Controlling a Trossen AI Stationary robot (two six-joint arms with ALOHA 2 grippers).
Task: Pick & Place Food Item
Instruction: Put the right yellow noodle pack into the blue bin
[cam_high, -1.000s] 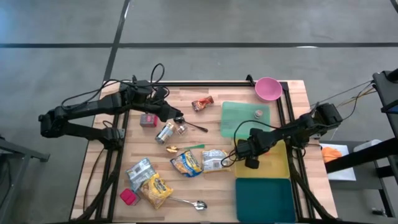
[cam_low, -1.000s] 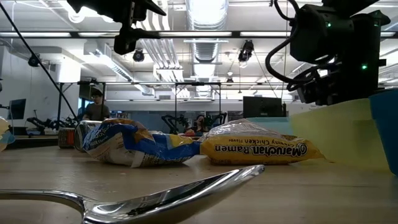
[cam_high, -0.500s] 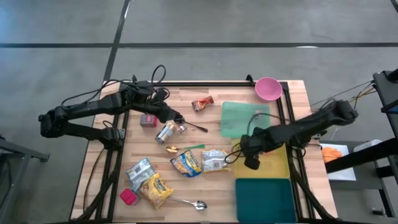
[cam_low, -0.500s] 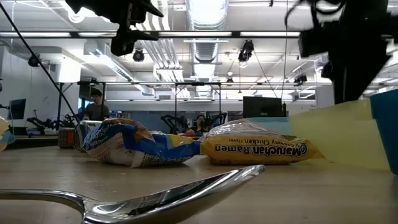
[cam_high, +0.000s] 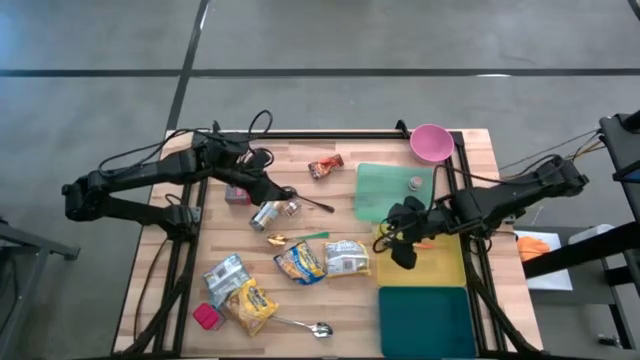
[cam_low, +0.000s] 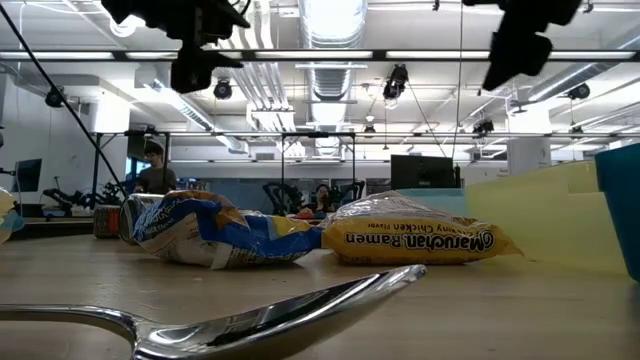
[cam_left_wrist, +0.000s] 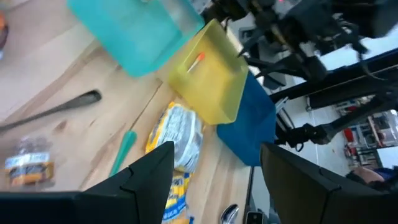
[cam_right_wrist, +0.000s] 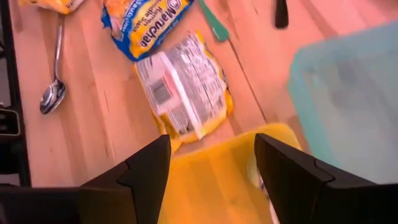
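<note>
Wooden surface (cam_high: 330, 205) carries green, yellow (cam_high: 440, 262) and dark teal bins at its right side. Right gripper (cam_right_wrist: 211, 163) hovers over the yellow bin's near edge, fingers parted and empty. Left gripper (cam_left_wrist: 214, 163) hangs over the small can (cam_high: 264, 213), fingers apart, empty. Maruchan ramen packet (cam_high: 346, 256) lies just beside the yellow bin.

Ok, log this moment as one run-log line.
left pincer: open, over spoon | right pincer: open, empty, above yellow bin | ramen pack: on table
</note>
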